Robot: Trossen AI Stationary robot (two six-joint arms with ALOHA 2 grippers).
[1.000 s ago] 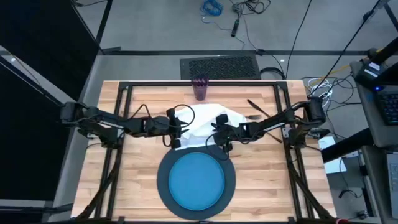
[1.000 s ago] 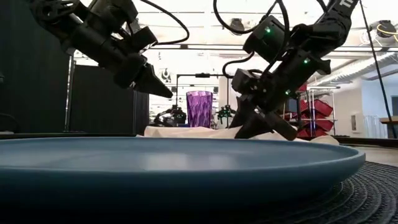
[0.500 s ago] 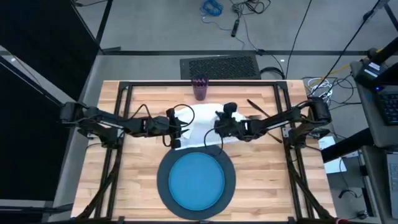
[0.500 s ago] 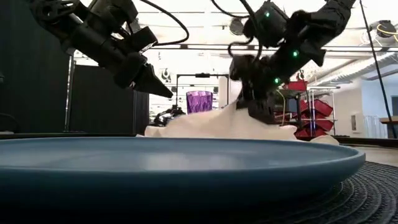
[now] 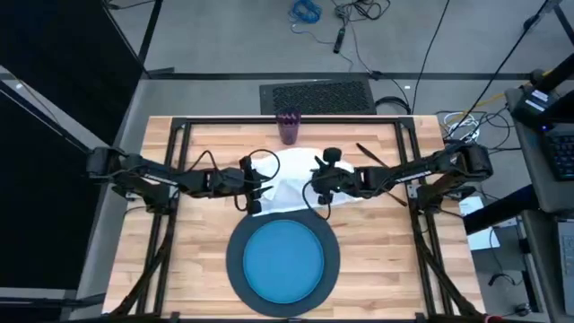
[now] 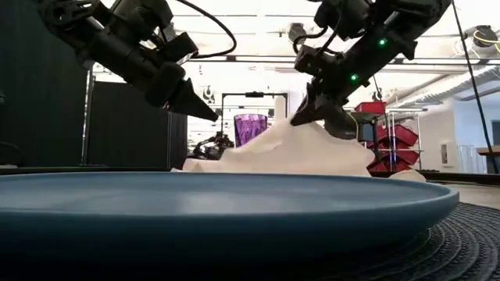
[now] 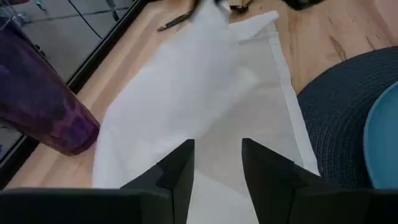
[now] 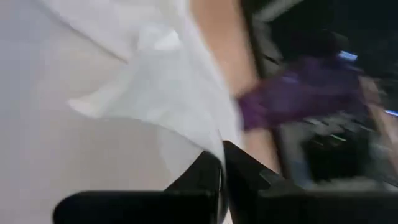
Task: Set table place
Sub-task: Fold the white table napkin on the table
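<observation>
Right now my right claw [image 6: 301, 117] is pinched tight on a fold of the white napkin [image 6: 289, 152], holding that part up off the table [image 5: 179, 269] so the cloth rises to a peak while the rest still lies on the wood. From above, this claw [image 5: 316, 179] sits over the napkin [image 5: 291, 184], just beyond the far edge of the round dark mat [image 5: 235, 269]. In the right wrist view the two fingers [image 8: 239, 171] are closed together with cloth [image 8: 93, 124] between them.

My left claw [image 6: 201, 112] hovers above the napkin's left side with its fingers parted, gripping nothing. From above it [image 5: 254, 193] sits at the cloth's left edge. Its wrist camera shows both fingers [image 7: 180, 171] spread over the flat napkin [image 7: 205, 93].

Farther out, the purple cup [image 5: 288, 126] stands upright just beyond the napkin, near the far edge of the table. The blue plate [image 5: 283, 261] rests centred on the mat at the near side. Dark cutlery [image 5: 372, 160] lies on the wood to the right of the napkin, too small to tell apart.
</observation>
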